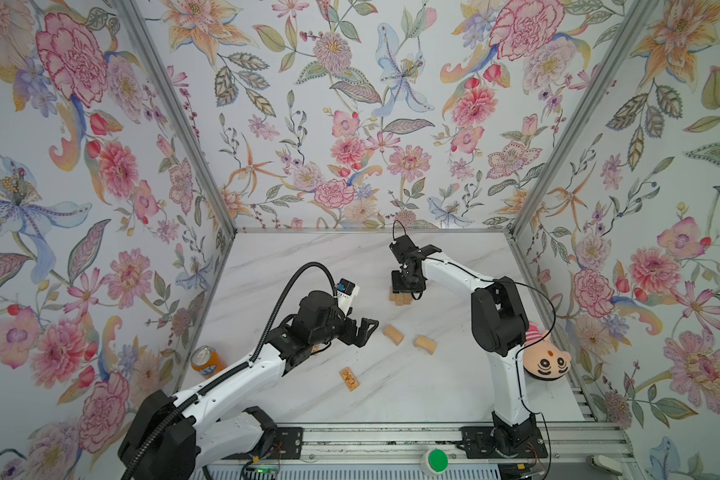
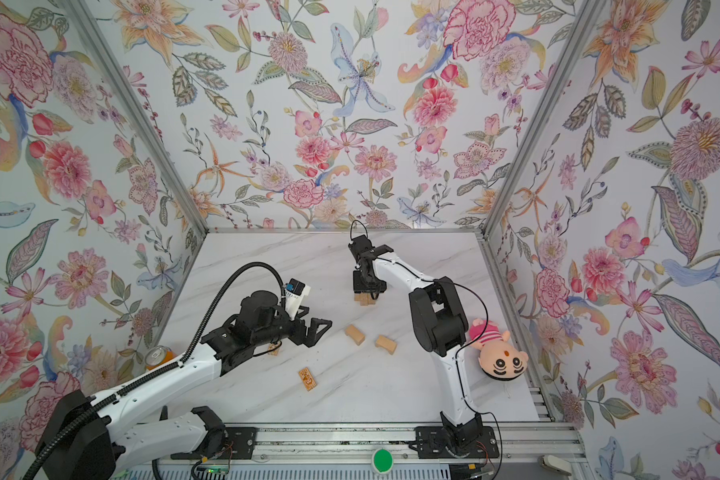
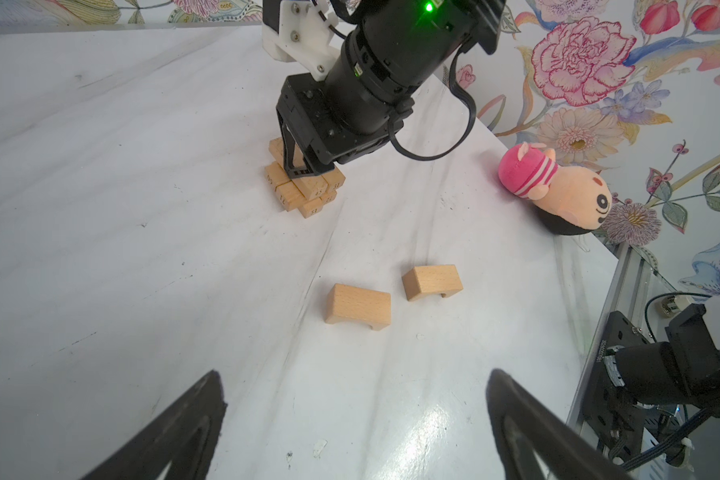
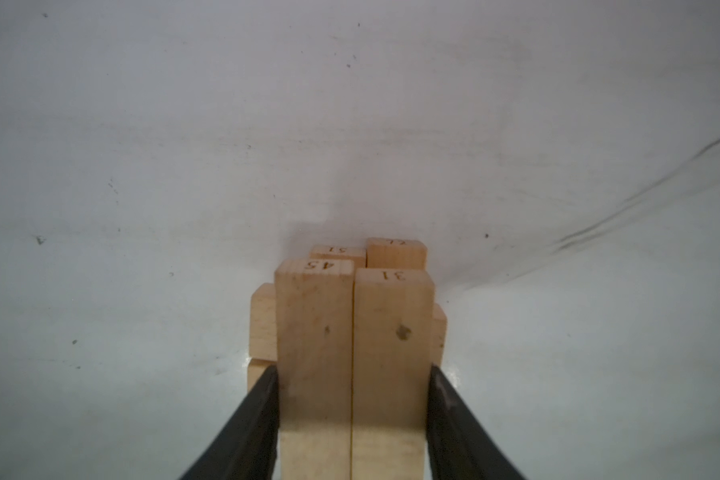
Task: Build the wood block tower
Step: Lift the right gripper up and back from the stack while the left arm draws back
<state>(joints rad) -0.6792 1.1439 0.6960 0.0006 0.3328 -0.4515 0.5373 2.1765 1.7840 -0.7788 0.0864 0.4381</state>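
Alignment seems intended: the top two bricks (image 4: 316,332) of the tower (image 3: 304,191), at the far middle of the table (image 1: 308,257), are pinched together by the right gripper (image 4: 352,374) while the left gripper (image 3: 355,374) is held spread.

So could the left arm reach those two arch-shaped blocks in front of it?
Probably yes. The left gripper is open and points toward the two arched blocks, with only bare table between. The right gripper, clamped on the tower, is farther back.
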